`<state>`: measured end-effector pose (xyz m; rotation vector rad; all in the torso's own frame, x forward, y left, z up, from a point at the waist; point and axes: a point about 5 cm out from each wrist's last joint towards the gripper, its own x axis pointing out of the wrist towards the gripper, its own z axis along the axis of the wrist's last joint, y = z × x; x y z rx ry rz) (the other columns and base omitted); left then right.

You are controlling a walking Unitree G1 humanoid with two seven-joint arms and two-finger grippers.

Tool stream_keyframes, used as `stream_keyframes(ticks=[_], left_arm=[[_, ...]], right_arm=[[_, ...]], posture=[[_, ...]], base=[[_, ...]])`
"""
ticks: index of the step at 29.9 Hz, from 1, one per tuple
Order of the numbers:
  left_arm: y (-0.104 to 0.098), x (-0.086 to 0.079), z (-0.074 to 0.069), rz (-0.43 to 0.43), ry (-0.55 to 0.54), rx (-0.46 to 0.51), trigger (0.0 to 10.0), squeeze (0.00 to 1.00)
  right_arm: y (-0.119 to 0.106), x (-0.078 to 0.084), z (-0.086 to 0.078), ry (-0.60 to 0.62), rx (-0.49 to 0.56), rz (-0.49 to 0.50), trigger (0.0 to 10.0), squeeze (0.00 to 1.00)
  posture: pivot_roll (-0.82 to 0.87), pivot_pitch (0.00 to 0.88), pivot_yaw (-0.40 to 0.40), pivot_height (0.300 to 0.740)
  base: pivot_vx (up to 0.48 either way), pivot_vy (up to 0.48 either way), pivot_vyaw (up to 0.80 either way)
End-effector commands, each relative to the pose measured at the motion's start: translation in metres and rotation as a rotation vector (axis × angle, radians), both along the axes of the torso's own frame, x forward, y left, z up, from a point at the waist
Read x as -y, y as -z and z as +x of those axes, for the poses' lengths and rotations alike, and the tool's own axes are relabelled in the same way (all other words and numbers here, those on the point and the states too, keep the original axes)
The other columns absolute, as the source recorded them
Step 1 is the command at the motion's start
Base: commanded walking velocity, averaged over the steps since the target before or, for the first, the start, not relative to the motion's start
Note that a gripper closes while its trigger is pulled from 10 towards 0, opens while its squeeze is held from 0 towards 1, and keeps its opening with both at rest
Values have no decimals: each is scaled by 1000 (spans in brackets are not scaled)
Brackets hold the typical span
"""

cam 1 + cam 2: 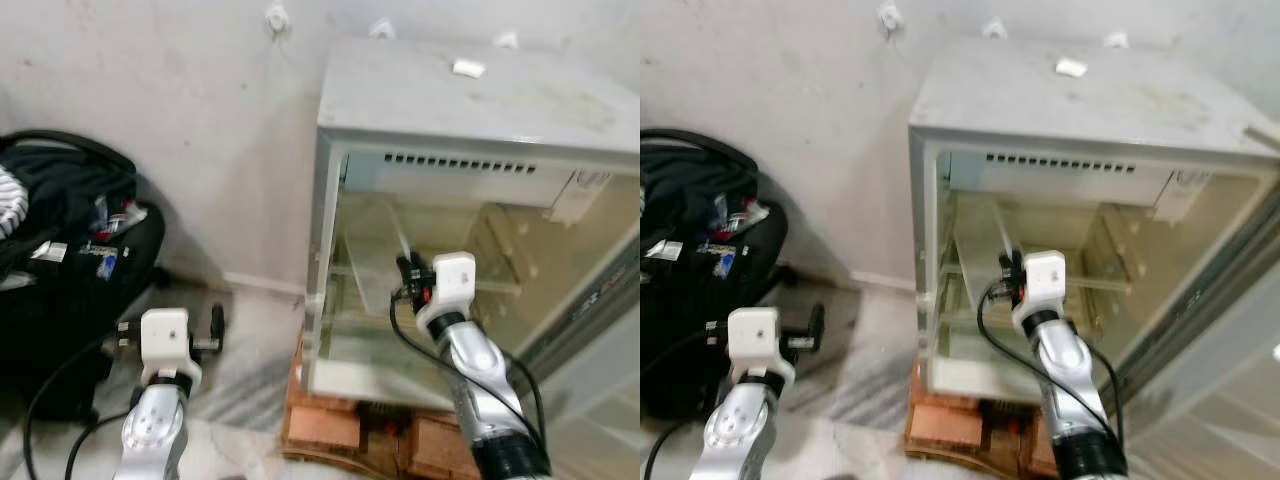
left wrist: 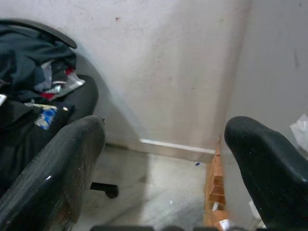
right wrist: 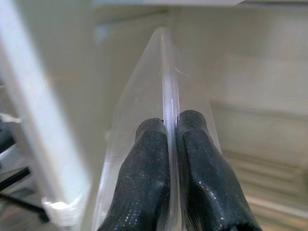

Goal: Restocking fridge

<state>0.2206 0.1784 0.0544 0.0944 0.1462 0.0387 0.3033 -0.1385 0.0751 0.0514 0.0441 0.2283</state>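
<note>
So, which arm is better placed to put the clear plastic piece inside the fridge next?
The right. Its hand already pinches the clear plastic piece at the fridge's open front. The left hand is open, holds nothing, and hangs low beside the fridge near the black chair.

**Right arm reaching into the open fridge**

The right gripper [image 1: 403, 272] is extending into the open fridge [image 1: 470, 110], which is sitting on bricks [image 1: 325, 425]. The left gripper [image 1: 170, 330] is hovering over the floor [image 1: 240, 350] near a black chair [image 1: 70, 290].
</note>
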Motion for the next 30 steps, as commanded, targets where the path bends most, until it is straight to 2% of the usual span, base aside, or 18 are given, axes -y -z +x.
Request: stream_keyframes(ticks=[1, 5, 9, 17, 21, 30], left_arm=[[-7, 2, -1, 43, 25, 24, 10000, 0], [-15, -8, -8, 141, 20, 64, 10000, 0], [-18, -20, -21, 152, -10, 40, 10000, 0], [-26, -19, -42, 169, -15, 23, 10000, 0], [-34, -19, -54, 171, -35, 20, 10000, 0], [-41, -15, -73, 161, -64, -12, 10000, 0]], right_arm=[[2, -2, 6, 13, -19, 4, 10000, 0], [8, -12, 17, 44, -87, 56, 10000, 0], [10, -19, 31, 97, -153, 118, 10000, 0], [0, -24, 50, 157, -209, 231, 10000, 0], [-14, -30, 64, 216, -251, 355, 10000, 0], [-37, -31, 79, 320, -252, 486, 10000, 0]], posture=[[62, 61, -39, 740], [92, 96, -48, 740], [132, 142, -58, 740], [194, 223, -66, 740], [231, 266, -82, 740], [269, 324, -110, 740]], base=[[0, 0, 0], [0, 0, 0], [0, 0, 0], [0, 0, 0], [0, 0, 0], [0, 0, 0]])
